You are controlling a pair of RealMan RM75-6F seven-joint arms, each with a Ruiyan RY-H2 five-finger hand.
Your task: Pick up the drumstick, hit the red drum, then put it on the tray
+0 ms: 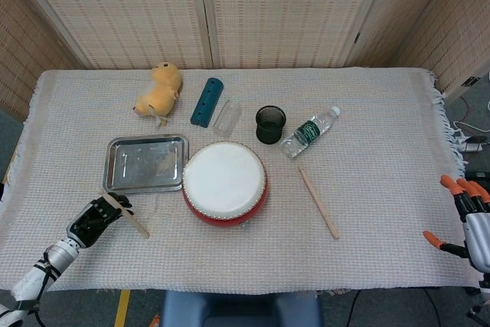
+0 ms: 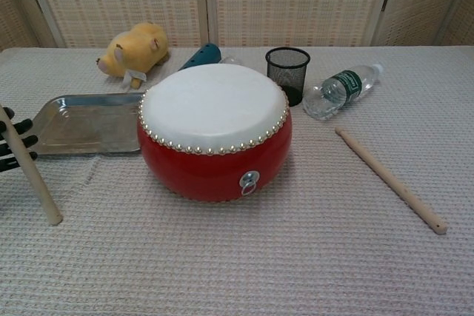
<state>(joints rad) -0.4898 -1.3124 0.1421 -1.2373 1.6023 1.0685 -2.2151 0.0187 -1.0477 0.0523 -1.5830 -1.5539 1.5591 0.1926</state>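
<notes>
Drumstick (image 1: 126,214), a plain wooden rod, held in the closed fingers of the left hand (image 1: 96,217) near the front left corner of the surface (image 1: 383,112); in the chest view the stick slants with its lower end resting on the cloth and its upper end running out of frame at the left edge. Just behind the hand lies the metal tray (image 1: 146,163), and directly right of the tray stands the red drum (image 1: 225,183), its white skin facing up and a ring fitting visible on its front wall. A second drumstick (image 1: 318,201) lies flat on the cloth to the right of the drum, untouched. Along the back of the surface, from left to right: a yellow plush toy (image 1: 158,88), a teal perforated tube (image 1: 206,100), a clear plastic piece (image 1: 227,119), a black mesh cup (image 1: 270,124) and a water bottle (image 1: 308,132) lying on its side. The right hand (image 1: 465,212), with orange fingertips, sits off the right edge of the surface, fingers apart and holding nothing.
</notes>
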